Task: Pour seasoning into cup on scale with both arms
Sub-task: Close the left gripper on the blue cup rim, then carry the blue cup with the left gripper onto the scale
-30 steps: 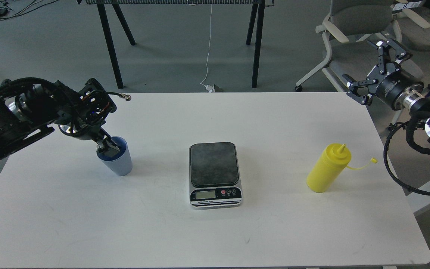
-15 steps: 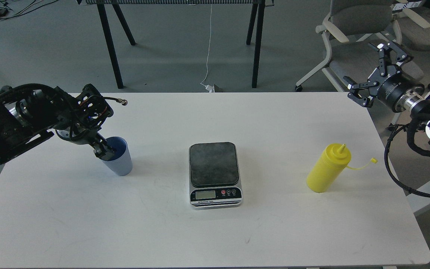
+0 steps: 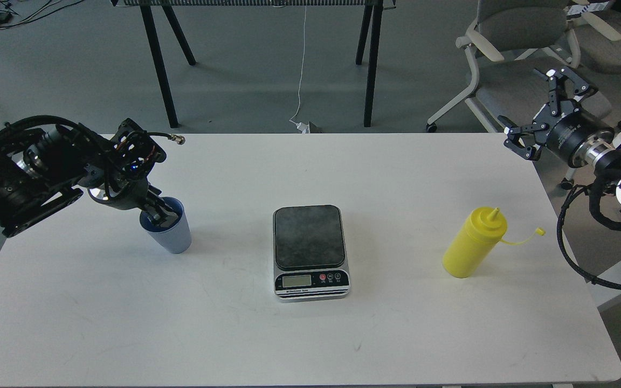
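Note:
The light-blue cup (image 3: 171, 233) stands upright on the left of the white table (image 3: 310, 334). My left gripper (image 3: 158, 214) reaches down onto its rim, with dark fingertips at or inside the mouth; I cannot tell them apart. The scale (image 3: 310, 250) sits at the table's middle with its dark plate bare. The yellow seasoning bottle (image 3: 474, 243) stands upright on the right, its cap hanging on a tether to its right. My right gripper (image 3: 539, 110) is open and empty, held high beyond the table's far right corner, well away from the bottle.
Office chairs (image 3: 521, 32) stand behind the right arm beyond the table. Black table legs (image 3: 159, 64) and a white cable (image 3: 301, 64) are on the floor behind. My right arm's cables (image 3: 569, 237) loop off the table's right edge.
My left gripper has shifted slightly around the cup's rim; the cup has stayed in place. My right gripper has drifted a little to the right and rotated, still open.

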You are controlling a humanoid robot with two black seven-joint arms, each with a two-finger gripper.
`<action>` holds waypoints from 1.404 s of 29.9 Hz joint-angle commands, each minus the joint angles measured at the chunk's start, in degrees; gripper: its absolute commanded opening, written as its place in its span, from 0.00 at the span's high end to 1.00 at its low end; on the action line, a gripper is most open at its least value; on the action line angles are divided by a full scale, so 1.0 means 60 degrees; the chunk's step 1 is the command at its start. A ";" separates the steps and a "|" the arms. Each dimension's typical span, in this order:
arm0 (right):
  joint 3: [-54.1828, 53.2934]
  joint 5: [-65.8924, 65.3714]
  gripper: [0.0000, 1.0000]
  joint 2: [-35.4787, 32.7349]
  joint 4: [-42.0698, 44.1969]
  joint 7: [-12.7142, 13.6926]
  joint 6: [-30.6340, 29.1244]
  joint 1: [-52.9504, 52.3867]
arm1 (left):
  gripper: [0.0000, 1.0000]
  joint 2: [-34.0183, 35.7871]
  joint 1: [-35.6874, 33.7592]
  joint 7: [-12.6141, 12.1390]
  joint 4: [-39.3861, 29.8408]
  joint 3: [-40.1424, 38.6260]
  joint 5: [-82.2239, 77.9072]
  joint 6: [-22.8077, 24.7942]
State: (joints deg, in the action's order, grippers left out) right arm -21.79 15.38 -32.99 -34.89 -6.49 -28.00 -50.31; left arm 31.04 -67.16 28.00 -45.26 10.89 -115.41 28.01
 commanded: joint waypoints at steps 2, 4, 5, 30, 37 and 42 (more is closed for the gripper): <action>-0.0016 0.0000 0.01 -0.0023 -0.0001 -0.0002 0.0000 0.0065 | 0.54 -0.0075 0.0002 0.0000 0.0000 0.0103 0.0016 -0.0001; -0.0045 0.0000 0.01 -0.0024 -0.0001 -0.0002 0.0000 0.0080 | 0.57 -0.0076 0.0002 0.0000 0.0000 0.0103 0.0030 -0.0001; -0.0060 0.0000 0.01 -0.0024 -0.0001 -0.0002 0.0000 0.0080 | 0.59 -0.0090 0.0002 0.0000 0.0000 0.0103 0.0045 -0.0001; -0.0060 0.0000 0.01 0.0020 0.0014 -0.0002 0.0000 0.0329 | 0.96 0.0071 -0.0202 0.0000 -0.0176 0.0030 0.0718 -0.0001; -0.0104 0.0000 0.01 0.0049 0.0029 -0.0002 0.0000 0.0314 | 0.95 0.0071 -0.2207 0.0000 -0.0906 -0.0043 0.2224 -0.0001; -0.0177 0.0000 0.01 0.0020 0.0014 -0.0002 0.0000 0.0314 | 0.95 -0.0453 -0.3088 0.0000 -0.1669 -0.0043 0.2872 -0.0001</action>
State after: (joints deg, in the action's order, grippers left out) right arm -22.72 15.38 -32.75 -34.77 -6.51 -28.00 -48.41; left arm 31.00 -83.60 28.00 -53.17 10.61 -99.36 28.01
